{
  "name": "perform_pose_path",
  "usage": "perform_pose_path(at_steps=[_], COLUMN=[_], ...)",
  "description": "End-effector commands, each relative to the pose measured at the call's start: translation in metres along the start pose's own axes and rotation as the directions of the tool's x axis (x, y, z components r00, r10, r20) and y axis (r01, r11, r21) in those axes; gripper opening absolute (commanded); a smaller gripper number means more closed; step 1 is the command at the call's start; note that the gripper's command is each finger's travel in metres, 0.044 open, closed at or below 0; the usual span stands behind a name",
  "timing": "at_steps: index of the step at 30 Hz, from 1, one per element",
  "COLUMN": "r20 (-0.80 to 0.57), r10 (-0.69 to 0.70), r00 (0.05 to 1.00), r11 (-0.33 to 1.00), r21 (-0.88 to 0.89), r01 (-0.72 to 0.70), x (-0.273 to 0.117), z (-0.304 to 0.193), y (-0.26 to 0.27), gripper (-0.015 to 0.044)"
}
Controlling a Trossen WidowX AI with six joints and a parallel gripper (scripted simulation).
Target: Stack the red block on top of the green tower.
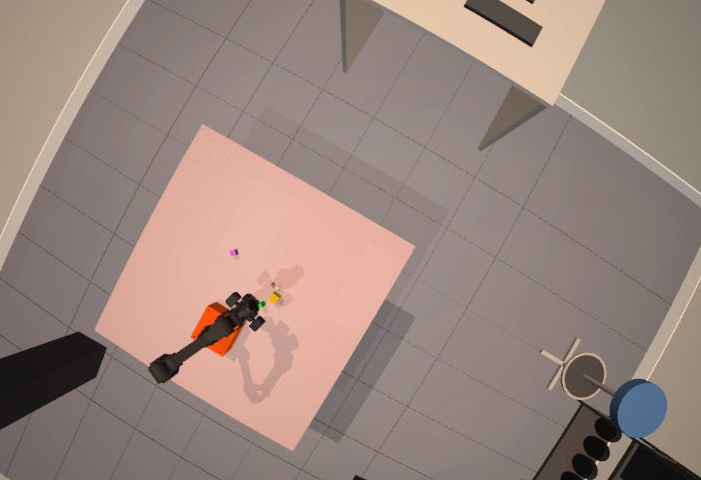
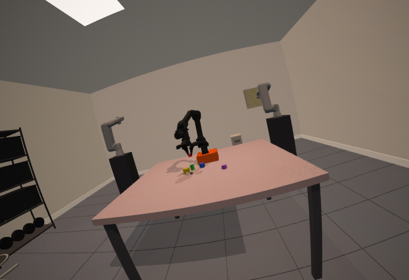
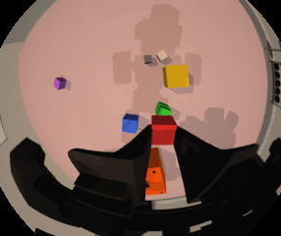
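Observation:
My gripper (image 2: 189, 154) (image 3: 161, 128) is shut on the red block (image 2: 189, 155) (image 3: 163, 130) and holds it in the air, clear above the table. The green tower (image 1: 261, 304) (image 2: 192, 167) (image 3: 163, 108) stands upright on the table, below and a little in front of the red block. In the wrist view the green tower shows just beyond the red block, which may hide part of it. In the top view the arm hides the red block and the fingertips.
A yellow block (image 1: 274, 297) (image 2: 186, 170) (image 3: 176, 76) stands close beside the green tower. A blue block (image 2: 202, 165) (image 3: 130, 123) is on its other side. A small grey block (image 3: 147, 59) and a beige one (image 3: 162, 55) lie beyond. A purple block (image 1: 233, 252) (image 2: 224, 166) (image 3: 60, 83) lies farther off.

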State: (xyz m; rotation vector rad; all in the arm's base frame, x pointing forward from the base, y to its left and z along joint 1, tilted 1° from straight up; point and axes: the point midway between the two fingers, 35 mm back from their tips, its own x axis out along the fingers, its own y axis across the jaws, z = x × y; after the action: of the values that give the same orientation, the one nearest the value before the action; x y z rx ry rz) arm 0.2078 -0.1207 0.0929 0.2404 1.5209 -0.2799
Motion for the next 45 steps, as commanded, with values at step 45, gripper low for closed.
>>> perform_pose_path(at_steps=[45], r20=[-0.006], r10=[0.005], r00=[1.000], r11=[1.000], r21=[-0.003], r01=[-0.005], x=[0.073], z=[-0.017], y=[-0.015], gripper=[0.0000])
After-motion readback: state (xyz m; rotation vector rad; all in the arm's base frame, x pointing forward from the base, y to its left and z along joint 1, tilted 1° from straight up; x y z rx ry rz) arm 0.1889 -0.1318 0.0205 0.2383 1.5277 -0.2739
